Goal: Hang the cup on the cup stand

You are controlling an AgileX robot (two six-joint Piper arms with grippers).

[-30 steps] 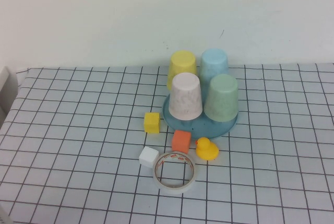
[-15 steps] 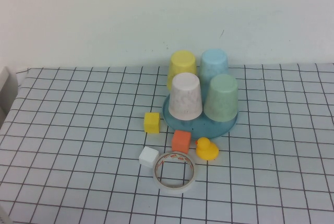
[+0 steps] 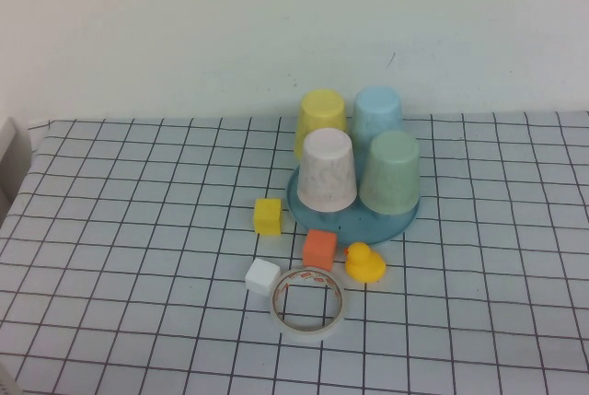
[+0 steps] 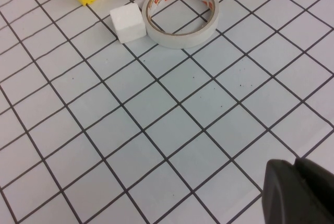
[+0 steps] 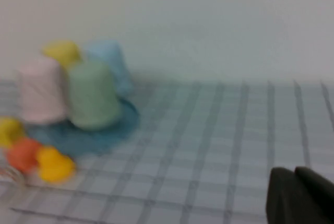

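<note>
High view has the cup [image 3: 389, 171] already sitting upside down on the cup stand [image 3: 354, 218], on its right side, long axis straight up, mouth down against the dish. So by my read the hanging looks done, and any coming move would just be arms staying clear. Neither arm shows in that view; each tool only pokes into the corner of its own wrist camera. Left tool [image 4: 300, 192] hangs over bare grid with its jaws pressed together, empty, near the tape roll [image 4: 181, 14] and white block [image 4: 128, 22]. Right tool [image 5: 298, 197] is also closed on nothing, well apart from the stand, with the cup out ahead of it on the stand's near side, so the right arm looks the nearer one. Cups are smooth matte plastic tumblers, tapered, no handles: a speckled cup [image 3: 328, 170] beside the green one, a blue cup [image 3: 378, 112] and yellow cup [image 3: 320, 117] behind. Stand is a shallow glossy teal dish; pegs are hidden under the cups. Worktop [image 3: 129, 229] is a white sheet with black grid lines. A yellow block [image 3: 268, 215], orange block [image 3: 319, 249] and rubbery duck [image 3: 364, 262] sit just in front.
</note>
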